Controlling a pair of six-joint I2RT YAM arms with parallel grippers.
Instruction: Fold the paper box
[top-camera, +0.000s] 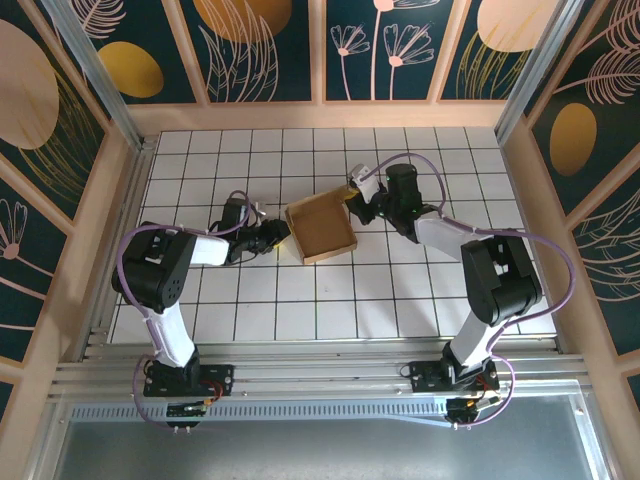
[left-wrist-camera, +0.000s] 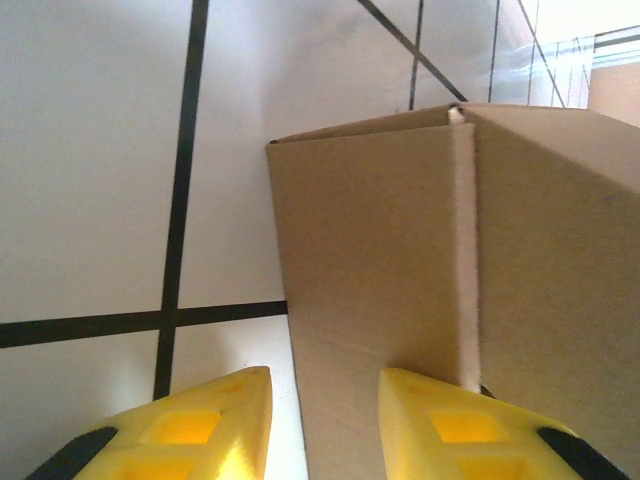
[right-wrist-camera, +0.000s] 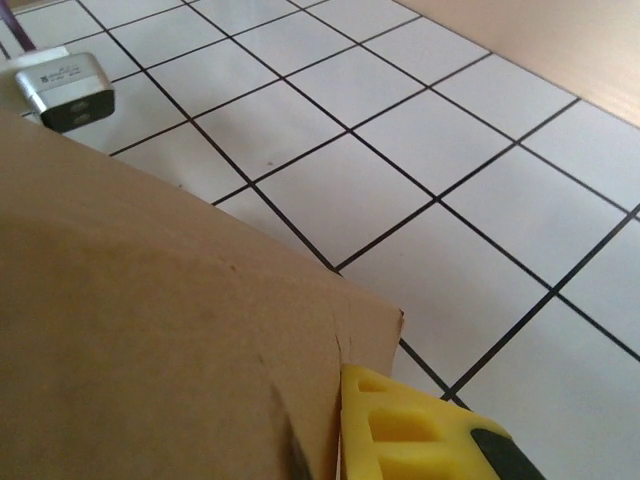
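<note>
The paper box (top-camera: 322, 235) is brown cardboard standing as an open square tray mid-table. My left gripper (top-camera: 277, 236) is at its left wall. In the left wrist view the left gripper (left-wrist-camera: 323, 375) is open. Its right finger (left-wrist-camera: 450, 420) is against the box's outer face (left-wrist-camera: 400, 250) beside a corner fold, and its left finger (left-wrist-camera: 200, 425) is over bare tile. My right gripper (top-camera: 352, 200) is at the box's far right corner. In the right wrist view one yellow finger (right-wrist-camera: 410, 430) presses on a cardboard wall (right-wrist-camera: 150, 330); the other finger is hidden behind it.
The white tiled table (top-camera: 400, 290) is ringed by a raised wooden border (top-camera: 330, 115) and patterned walls. A small silver-grey module (right-wrist-camera: 65, 88) lies beyond the box in the right wrist view. Open tiles stretch in front of the box toward the arm bases.
</note>
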